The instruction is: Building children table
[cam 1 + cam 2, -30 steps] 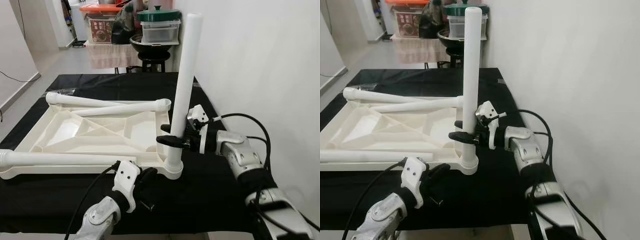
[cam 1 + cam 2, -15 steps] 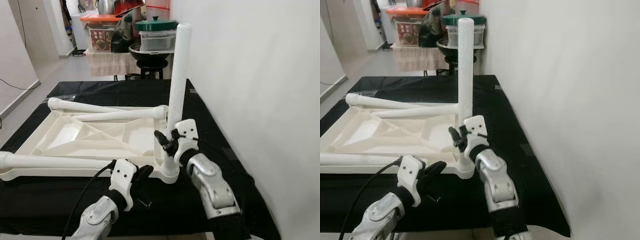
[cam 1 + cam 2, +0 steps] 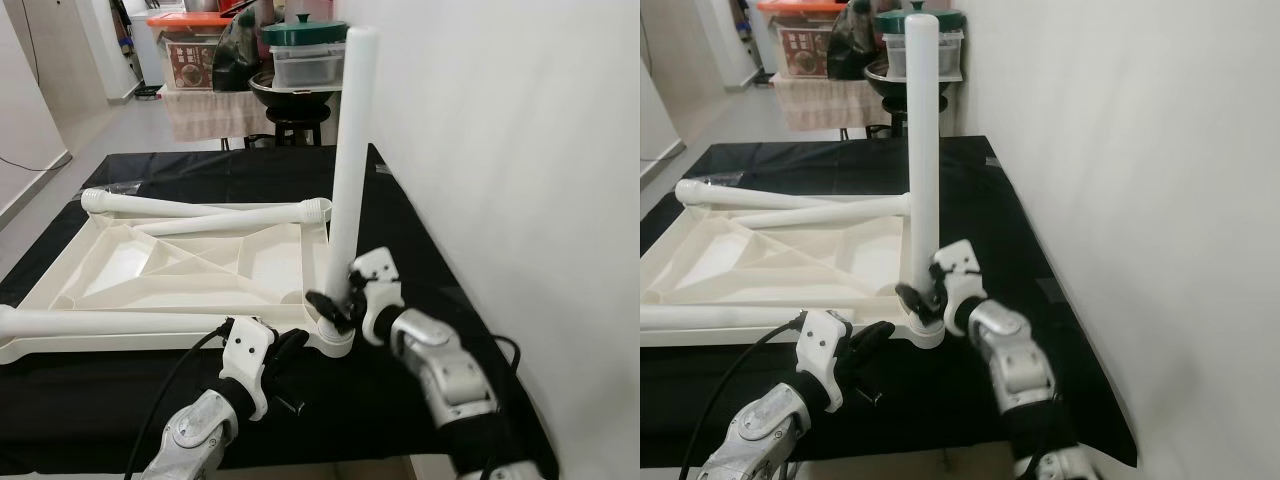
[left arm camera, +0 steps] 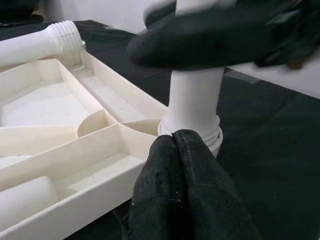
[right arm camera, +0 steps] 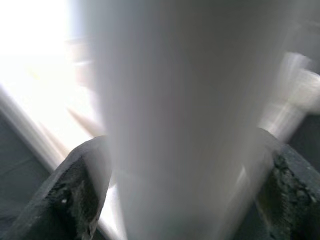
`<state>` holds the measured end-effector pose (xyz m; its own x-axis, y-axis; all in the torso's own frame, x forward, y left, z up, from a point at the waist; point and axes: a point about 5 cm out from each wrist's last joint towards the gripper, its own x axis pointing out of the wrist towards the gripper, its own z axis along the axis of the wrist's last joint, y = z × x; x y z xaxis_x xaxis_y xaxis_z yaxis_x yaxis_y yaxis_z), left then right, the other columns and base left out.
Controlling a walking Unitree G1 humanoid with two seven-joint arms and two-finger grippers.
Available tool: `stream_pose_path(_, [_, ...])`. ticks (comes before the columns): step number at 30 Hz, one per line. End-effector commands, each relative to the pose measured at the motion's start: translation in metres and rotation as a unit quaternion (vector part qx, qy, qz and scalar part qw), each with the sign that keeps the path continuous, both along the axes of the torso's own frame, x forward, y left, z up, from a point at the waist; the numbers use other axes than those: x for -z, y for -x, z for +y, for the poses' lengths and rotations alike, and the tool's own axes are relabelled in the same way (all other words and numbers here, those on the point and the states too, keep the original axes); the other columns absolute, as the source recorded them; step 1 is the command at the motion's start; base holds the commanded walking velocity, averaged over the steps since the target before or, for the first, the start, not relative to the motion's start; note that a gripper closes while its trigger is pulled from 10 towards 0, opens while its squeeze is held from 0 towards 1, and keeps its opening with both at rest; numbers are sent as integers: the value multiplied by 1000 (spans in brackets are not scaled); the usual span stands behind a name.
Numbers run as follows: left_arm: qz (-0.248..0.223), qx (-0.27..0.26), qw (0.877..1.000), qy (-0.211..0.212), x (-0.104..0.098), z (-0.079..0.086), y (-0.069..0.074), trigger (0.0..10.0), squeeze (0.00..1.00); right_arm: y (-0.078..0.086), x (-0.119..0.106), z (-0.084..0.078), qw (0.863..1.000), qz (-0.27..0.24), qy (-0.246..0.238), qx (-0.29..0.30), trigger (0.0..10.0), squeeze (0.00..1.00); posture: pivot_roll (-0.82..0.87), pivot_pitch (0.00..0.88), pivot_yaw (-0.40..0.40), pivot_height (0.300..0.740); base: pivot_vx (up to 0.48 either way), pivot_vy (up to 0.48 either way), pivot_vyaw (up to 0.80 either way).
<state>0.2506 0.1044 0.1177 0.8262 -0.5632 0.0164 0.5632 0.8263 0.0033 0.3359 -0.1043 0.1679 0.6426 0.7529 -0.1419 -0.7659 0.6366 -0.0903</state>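
Here, the white tabletop (image 3: 190, 265) is lying upside down on a black cloth (image 3: 420, 260) — ribbed underside facing up. 1 white leg (image 3: 345, 180) is standing upright in the corner socket (image 3: 335, 340) nearest the robot on its right side, beside a plain white wall (image 3: 520, 180). The right gripper (image 3: 335, 305) is clamping that leg low down, just above the socket, its 2 black fingers (image 5: 75, 190) sitting on either side of the tube in the right wrist view, which is blurred. The left gripper (image 3: 285, 350) is resting at the near edge of the tabletop, just beside the socket, with its fingers (image 4: 185, 200) pressed together and holding nothing; in the left wrist view their tips are lying right at the base of the socket collar, though contact is hard to confirm. 3 more legs are lying flat: 2 (image 3: 200, 210) crossing each other along the far edge of the tabletop, their ends meeting near the upright leg, and 1 (image 3: 110, 320) lying along the near edge. Beyond the cloth, a stool (image 3: 295, 120) is carrying stacked containers with a green lid (image 3: 305, 30), and a box with an orange lid (image 3: 190, 20) is sitting to its left.
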Motion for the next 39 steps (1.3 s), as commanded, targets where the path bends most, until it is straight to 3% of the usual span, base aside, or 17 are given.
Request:
stream_pose_path(1, [9,0,1000,1,3,-1,-1,10000,0,0,-1,-3,997,1,12,-81,10000,0,30,0,-40,740,0,0,0])
stream_pose_path(12, [11,0,1000,2,4,-2,-2,10000,0,-11,-15,-13,985,27,-11,-169,10000,0,41,0,-42,740,0,0,0])
stream_pose_path(13, [11,1,1000,2,4,-2,-2,10000,0,-12,-15,-14,983,36,-14,-181,0,0,41,0,-42,740,0,0,0])
stream_pose_path(20, [12,1,1000,2,4,-2,-1,10000,0,-15,-9,-19,979,50,-11,-195,0,0,48,0,-42,740,0,0,0])
stream_pose_path(27, [13,1,1000,2,5,-2,0,10000,0,-13,2,-25,989,35,3,-141,0,0,42,0,-37,740,0,0,0])
stream_pose_path(28, [13,1,1000,2,5,-1,0,10000,0,-13,5,-27,994,33,7,-107,0,0,42,0,-47,740,0,0,0])
stream_pose_path(29, [12,1,1000,2,5,-1,1,10000,0,-16,16,-24,999,23,6,27,0,0,39,0,-50,740,0,0,0])
stream_pose_path(30, [12,1,1000,2,4,0,2,10000,0,-16,22,-24,992,17,7,127,0,0,36,0,-50,740,0,0,0])
stream_pose_path(31, [12,1,1000,2,4,0,2,10000,0,-16,22,-24,992,17,7,127,0,0,36,0,-50,740,0,0,0])
stream_pose_path(32, [12,1,1000,2,4,1,2,10000,0,-2,38,-17,959,53,-50,274,0,0,23,0,-43,740,0,0,0])
stream_pose_path(34, [12,1,1000,2,4,1,2,10000,0,-2,38,-17,959,53,-50,274,0,0,23,0,-43,740,0,0,0])
stream_pose_path(35, [12,1,1000,2,4,2,2,10000,0,21,58,-1,948,92,-59,301,0,0,23,0,-44,740,0,0,0])
stream_pose_path(36, [11,0,1000,-3,4,2,1,10000,0,27,55,20,964,72,-48,251,0,0,4,0,-33,740,0,0,0])
stream_pose_path(39, [12,0,1000,-1,4,1,1,10000,0,22,57,23,974,63,-20,215,0,0,32,0,-55,740,0,0,0])
